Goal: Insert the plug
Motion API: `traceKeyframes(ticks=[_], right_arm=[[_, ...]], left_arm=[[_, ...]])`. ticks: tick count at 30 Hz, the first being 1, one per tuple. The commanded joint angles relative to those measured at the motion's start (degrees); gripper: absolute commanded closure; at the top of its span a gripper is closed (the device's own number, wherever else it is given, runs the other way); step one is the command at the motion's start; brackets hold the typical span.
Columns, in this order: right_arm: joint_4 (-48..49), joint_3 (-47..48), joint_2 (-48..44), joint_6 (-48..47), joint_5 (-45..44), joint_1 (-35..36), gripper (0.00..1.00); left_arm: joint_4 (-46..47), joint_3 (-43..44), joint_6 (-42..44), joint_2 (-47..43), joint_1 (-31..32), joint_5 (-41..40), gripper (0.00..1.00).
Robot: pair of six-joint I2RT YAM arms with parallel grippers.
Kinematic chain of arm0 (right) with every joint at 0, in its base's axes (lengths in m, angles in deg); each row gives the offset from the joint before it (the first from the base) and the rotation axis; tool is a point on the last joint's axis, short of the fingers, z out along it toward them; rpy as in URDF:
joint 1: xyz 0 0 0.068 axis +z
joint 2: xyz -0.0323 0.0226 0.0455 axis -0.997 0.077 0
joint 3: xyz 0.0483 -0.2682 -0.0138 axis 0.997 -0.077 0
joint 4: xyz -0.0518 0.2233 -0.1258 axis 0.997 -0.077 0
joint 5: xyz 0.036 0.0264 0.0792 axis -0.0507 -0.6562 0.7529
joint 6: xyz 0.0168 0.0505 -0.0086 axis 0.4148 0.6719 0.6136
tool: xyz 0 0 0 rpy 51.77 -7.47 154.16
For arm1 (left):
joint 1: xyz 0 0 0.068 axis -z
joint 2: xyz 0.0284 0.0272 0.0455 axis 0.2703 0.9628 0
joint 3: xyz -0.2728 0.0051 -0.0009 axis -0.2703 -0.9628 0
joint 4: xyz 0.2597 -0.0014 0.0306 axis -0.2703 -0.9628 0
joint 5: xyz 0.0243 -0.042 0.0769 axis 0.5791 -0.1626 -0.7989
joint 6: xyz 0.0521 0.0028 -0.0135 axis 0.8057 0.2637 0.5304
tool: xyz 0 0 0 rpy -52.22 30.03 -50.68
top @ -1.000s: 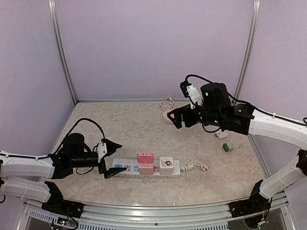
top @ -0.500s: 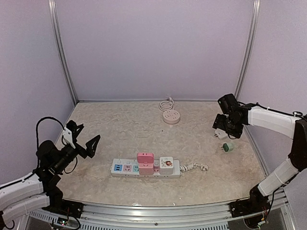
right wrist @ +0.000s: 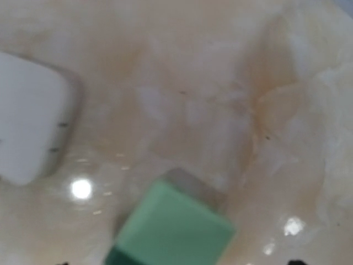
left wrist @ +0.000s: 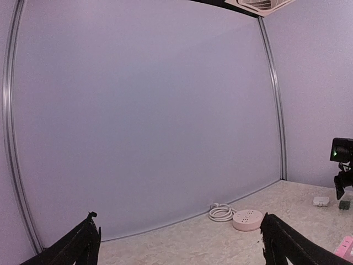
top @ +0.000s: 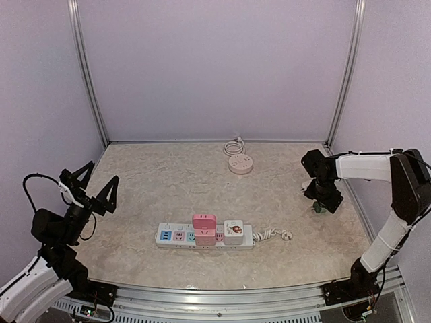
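Note:
A green plug (top: pixel 320 208) lies on the table at the right, with a small white plug (top: pixel 309 184) beside it. My right gripper (top: pixel 324 200) points down right over the green plug. In the right wrist view the green plug (right wrist: pixel 174 226) fills the lower middle and the white plug (right wrist: pixel 27 124) lies at the left; only the dark fingertips show at the bottom edge, wide apart and holding nothing. A white power strip (top: pixel 176 236) lies at front centre. My left gripper (top: pixel 95 185) is open, raised at the far left and empty.
Two pink adapters (top: pixel 204 228) and a white adapter (top: pixel 234 229) sit in the strip. A round pink socket (top: pixel 240 163) with a coiled white cable (top: pixel 234 147) lies near the back wall and shows in the left wrist view (left wrist: pixel 247 219). Walls enclose the table.
My left arm has drawn back from the power strip to the far left and lifted. My right arm has swung from centre to the right edge and come down over the green plug.

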Motion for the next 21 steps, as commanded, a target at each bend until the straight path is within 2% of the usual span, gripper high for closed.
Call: traceKeyframes(ticks=[1, 11, 15, 18, 20, 21], right_arm=[[-2.44, -0.15, 2.25, 4.52, -1.66, -0.97, 0.17], [7.01, -4.75, 3.53, 0.37, 3.66, -4.9, 0.24], [7.6, -4.24, 4.77, -0.27, 4.46, -5.25, 0.25], [8.22, -5.25, 4.28, 0.63, 4.53, -5.25, 0.33], [8.7, -6.31, 3.49, 0.76, 3.81, -5.26, 0.44], [8.65, -6.75, 3.04, 0.54, 3.35, -5.22, 0.53]], left_arm=[[0.33, -5.04, 0.22, -1.38, 0.5, 3.76, 0.01], [0.09, -4.34, 2.74, -0.7, 0.52, 9.26, 0.01], [-1.19, -4.15, 3.52, -0.13, 0.5, 10.63, 0.01], [-1.53, -4.15, 4.06, 0.09, 0.48, 11.18, 0.01], [-1.64, -4.15, 4.44, 0.02, 0.44, 11.37, 0.01], [-1.73, -4.15, 4.56, 0.02, 0.47, 11.36, 0.01]])
